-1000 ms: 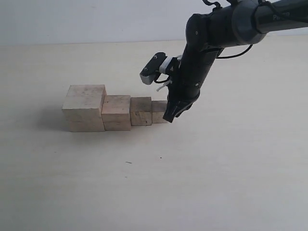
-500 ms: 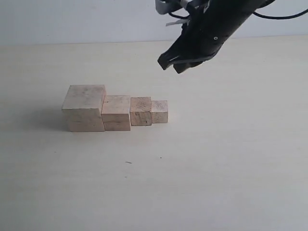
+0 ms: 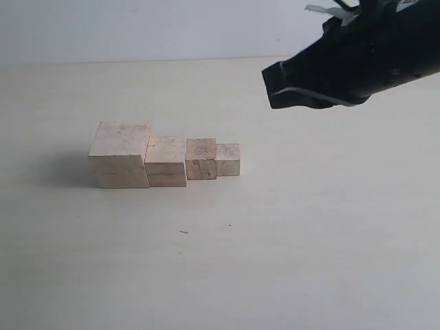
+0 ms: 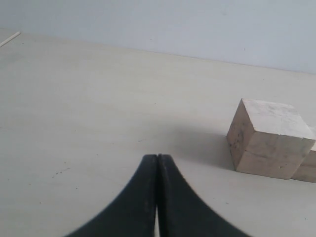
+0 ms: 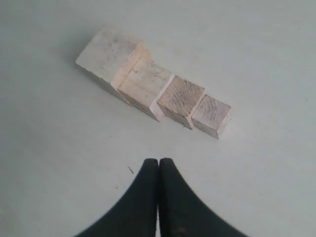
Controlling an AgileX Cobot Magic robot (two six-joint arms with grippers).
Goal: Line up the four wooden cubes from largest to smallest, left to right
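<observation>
Four pale wooden cubes stand touching in a row on the table. The largest cube (image 3: 121, 154) is at the left, then the second cube (image 3: 167, 160), the third cube (image 3: 201, 159) and the smallest cube (image 3: 228, 159) at the right. My right gripper (image 3: 269, 88) hangs shut and empty high above the table, up and to the right of the row; its wrist view shows its fingertips (image 5: 158, 162) pressed together with the whole row (image 5: 148, 86) beyond them. My left gripper (image 4: 157, 157) is shut and empty, well above the table, with the largest cube (image 4: 269, 138) off to one side.
The table (image 3: 289, 240) is pale and bare around the row, with a few small dark specks (image 3: 183, 232) in front of it. A light wall (image 3: 137, 27) runs behind the table's far edge.
My right gripper has lifted from beside the smallest cube and swung up and to the right, away from the row. The cubes have not moved.
</observation>
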